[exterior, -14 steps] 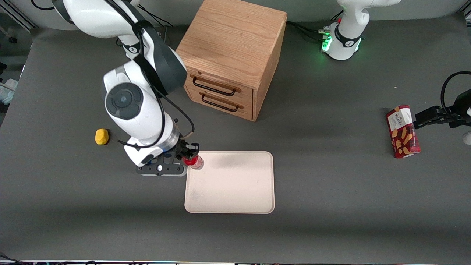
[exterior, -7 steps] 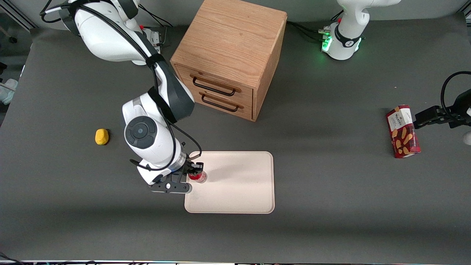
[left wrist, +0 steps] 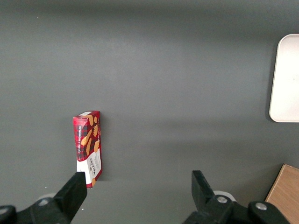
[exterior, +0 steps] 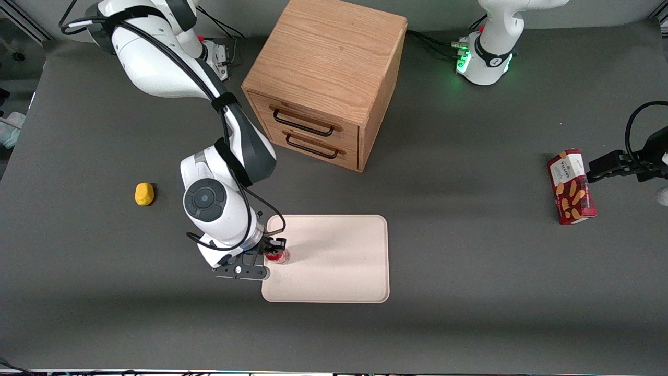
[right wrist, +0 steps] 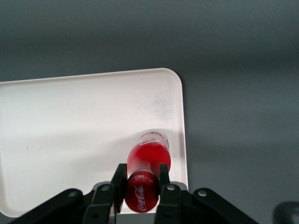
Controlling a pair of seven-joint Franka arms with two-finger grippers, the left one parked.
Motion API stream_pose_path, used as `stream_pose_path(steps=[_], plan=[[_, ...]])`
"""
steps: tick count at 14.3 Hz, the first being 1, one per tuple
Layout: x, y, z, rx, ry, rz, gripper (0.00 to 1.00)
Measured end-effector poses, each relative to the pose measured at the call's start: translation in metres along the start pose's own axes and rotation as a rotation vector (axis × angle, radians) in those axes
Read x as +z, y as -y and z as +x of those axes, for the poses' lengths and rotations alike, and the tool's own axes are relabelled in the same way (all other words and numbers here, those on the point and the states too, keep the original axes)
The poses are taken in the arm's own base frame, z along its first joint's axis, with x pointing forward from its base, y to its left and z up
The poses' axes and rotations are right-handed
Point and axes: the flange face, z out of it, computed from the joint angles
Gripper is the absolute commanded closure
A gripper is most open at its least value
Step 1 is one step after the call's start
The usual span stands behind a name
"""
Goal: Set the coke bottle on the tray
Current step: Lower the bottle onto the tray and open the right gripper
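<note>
Coke bottle (exterior: 279, 255) is held upright, clamped by the gripper (exterior: 275, 254), now lowered just inside the tray (exterior: 339, 271) edge nearest the working arm; most of the tray lies bare.

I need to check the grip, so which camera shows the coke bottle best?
The right wrist view: the coke bottle shows clearly in the lower middle, pinched between the gripper fingers over the tray. The front view shows only a small red patch beside the wrist. The left wrist view misses it entirely.
</note>
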Motion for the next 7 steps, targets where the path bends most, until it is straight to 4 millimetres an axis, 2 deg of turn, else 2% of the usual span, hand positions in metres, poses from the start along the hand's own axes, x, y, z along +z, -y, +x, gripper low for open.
stream_pose_path(steps=[5,6,7], plan=[[0.0093,-0.0001,-0.0004,0.0,-0.001,0.0,1.0],[0.0108,-0.0003,-0.0007,0.0,0.001,-0.001,0.75],[0.0116,-0.0003,-0.0008,0.0,0.002,-0.001,0.44]])
